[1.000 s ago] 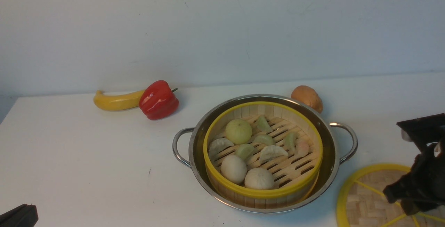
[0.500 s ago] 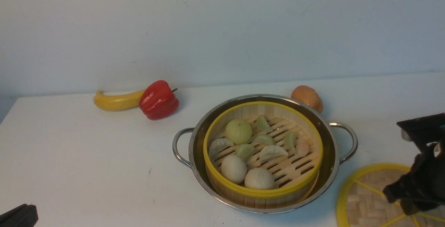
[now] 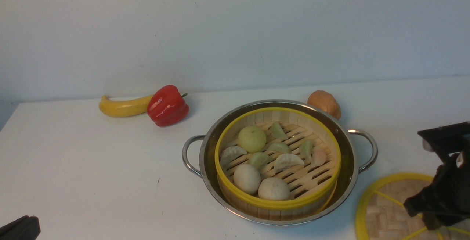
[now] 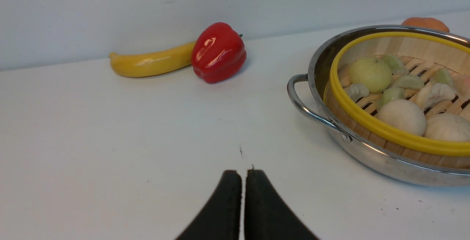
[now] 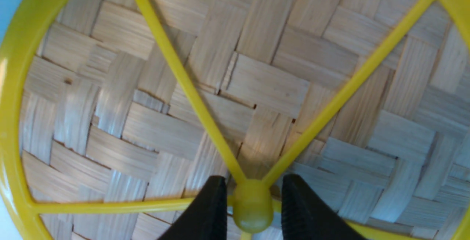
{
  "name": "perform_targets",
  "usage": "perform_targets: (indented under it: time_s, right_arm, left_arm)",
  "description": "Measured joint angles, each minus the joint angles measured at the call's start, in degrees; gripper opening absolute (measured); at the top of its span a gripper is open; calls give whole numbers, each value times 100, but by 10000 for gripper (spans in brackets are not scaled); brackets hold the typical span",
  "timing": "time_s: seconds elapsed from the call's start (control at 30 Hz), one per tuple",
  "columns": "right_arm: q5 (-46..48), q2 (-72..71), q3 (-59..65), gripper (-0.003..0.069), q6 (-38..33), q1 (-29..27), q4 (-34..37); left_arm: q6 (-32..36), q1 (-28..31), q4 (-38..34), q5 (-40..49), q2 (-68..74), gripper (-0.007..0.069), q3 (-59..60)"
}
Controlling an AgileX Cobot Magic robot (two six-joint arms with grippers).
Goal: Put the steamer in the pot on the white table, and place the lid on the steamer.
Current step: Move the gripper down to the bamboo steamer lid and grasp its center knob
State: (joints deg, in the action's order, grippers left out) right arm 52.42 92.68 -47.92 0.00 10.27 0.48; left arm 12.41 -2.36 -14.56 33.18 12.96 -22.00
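Right hand [image 5: 253, 182] (astride lid [image 5: 257, 82] knob [image 5: 252, 207]) has seemingly barely shifted.

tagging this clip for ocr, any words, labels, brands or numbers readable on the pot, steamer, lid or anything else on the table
None: no view shows a word, label, brand, number or sign.
The pot, steamer, lid, banana, red pepper and white table are unmarked on the sides that show.

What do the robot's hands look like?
Both are black. The left gripper has two smooth, curved fingers tapering to rounded tips. The right gripper has the same fingers, with ribbed inner pads. No cables or markings show.
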Motion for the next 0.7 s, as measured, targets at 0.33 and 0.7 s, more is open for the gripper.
perform_targets:
  time_s: [0.33,0.7]
  right_arm:
    - [57,91,-63,231,0,0,11]
    - [75,91,-69,146,0,0,11]
  left_arm:
    - [0,0,0,0,0,10,0]
    - [0,0,0,0,0,10,0]
